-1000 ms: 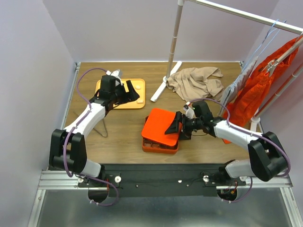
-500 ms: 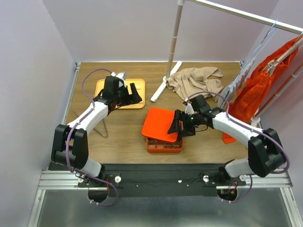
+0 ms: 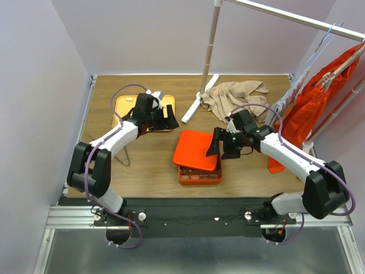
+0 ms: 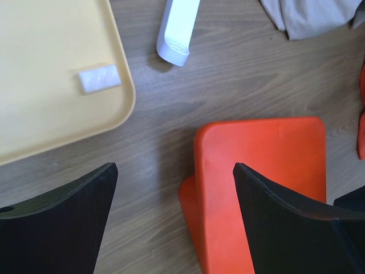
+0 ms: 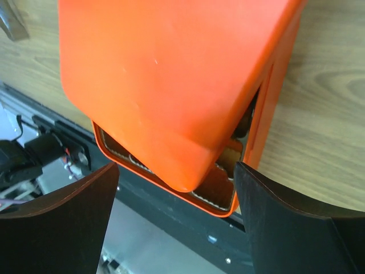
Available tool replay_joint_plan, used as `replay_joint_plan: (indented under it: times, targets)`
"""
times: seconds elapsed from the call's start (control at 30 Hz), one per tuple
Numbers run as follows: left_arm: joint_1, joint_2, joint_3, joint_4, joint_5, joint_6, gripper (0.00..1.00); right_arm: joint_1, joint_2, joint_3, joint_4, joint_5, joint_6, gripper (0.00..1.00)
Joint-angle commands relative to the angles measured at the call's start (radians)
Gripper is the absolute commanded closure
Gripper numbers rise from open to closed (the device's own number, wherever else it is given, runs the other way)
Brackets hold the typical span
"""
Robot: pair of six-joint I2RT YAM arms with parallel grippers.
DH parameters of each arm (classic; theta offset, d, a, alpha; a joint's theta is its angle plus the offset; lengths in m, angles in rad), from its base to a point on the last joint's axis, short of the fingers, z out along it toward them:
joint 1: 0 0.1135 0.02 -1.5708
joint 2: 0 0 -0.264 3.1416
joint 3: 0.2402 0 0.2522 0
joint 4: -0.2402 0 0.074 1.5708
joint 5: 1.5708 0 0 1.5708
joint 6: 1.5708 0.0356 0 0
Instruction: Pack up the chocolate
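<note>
Left gripper [image 3: 166, 118] hangs with jaws spread wide and empty at the 3 o'clock edge of the yellow tray [image 3: 122, 106], on which white chocolates lie. Right gripper [image 3: 220, 149] is likewise open at the 3 o'clock side of the orange box [image 3: 199, 182], with a corner of the tilted lid [image 3: 195, 148] between its jaws. Brown chocolate [image 5: 219, 184] shows in the box's uncovered compartments at 6 o'clock.

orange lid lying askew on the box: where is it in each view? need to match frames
Top external: orange lid, centre of the table, tilted over the box.
Left wrist: orange lid, lower right.
Right wrist: orange lid, fills the top and centre.
Shared landmark: the orange box under it, partly visible in all three views.
</note>
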Motion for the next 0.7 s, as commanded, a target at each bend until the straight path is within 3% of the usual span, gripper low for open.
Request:
replay_joint_plan:
  times: [0.0, 0.37, 0.67]
  targets:
    - [-0.031, 0.041, 0.020, 0.000, 0.029, 0.015, 0.08, -0.003, -0.009, 0.047, -0.028, 0.100, -0.027, 0.10]
    - [-0.123, 0.226, 0.224, -0.055, 0.009, 0.120, 0.08, -0.003, -0.043, 0.001, -0.041, 0.278, -0.012, 0.11]
    - [-0.176, 0.285, 0.278, -0.146, -0.056, 0.183, 0.08, 0.000, -0.155, -0.054, -0.039, 0.238, -0.085, 0.10]
